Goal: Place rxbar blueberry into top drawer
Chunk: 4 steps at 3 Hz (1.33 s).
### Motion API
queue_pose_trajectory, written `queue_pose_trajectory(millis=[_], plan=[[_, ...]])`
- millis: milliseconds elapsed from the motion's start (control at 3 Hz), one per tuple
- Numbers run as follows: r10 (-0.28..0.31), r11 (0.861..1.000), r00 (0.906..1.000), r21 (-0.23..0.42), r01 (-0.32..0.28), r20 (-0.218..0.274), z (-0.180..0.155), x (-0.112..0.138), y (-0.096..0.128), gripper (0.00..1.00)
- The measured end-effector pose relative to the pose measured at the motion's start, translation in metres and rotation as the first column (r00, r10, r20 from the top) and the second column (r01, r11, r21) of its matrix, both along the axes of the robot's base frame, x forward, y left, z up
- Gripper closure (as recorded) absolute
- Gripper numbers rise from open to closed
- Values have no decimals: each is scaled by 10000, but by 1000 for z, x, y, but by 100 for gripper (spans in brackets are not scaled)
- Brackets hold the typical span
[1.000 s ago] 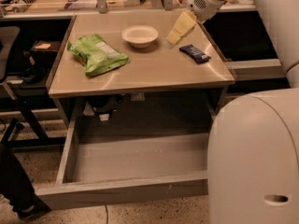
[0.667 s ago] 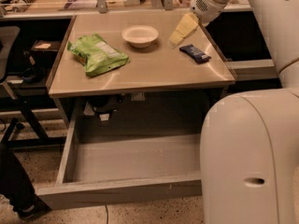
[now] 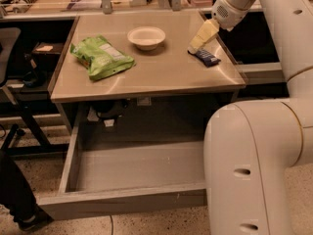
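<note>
Robot arm (image 3: 254, 170), bulky white, fills the near right and covers the right end of the top drawer (image 3: 122, 203). The drawer is pulled out, well below the gripper and closer to the camera. Its front panel and low left wall are visible, with a wide flat floor between them. Table (image 3: 161, 77) is above the drawer, and its front edge runs well in front of the gripper.

rxbar blueberry (image 3: 207, 58) lies flat on the table just below the gripper tip, close to the table's right edge. Gripper (image 3: 194, 47) is angled down over the bar's far end. Can't tell whether it's apart or together, or whether it touches the bar.

An open tabletop strip runs from the gripper toward the view's left. White bowl (image 3: 146, 37) is near on that side, slightly farther back. Green chip bag (image 3: 101, 58) is well apart, by the left edge.
</note>
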State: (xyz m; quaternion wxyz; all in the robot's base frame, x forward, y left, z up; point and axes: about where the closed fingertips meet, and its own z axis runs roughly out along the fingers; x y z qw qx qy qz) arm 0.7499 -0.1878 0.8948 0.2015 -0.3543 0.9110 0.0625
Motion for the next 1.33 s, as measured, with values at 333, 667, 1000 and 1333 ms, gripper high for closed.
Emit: queue_pose_trajectory(millis=[333,667,1000,1333], plan=[[-597,9977,9982,-317,594,-105,-31,18,-23,0],[-533,9983,9986,-224,532,-38,-35,23,-17,0],[-462,9989,9988,-14,462,-175,-43,27,-4,0],[-349,9994,9988,52,351,-342,-50,29,8,0]])
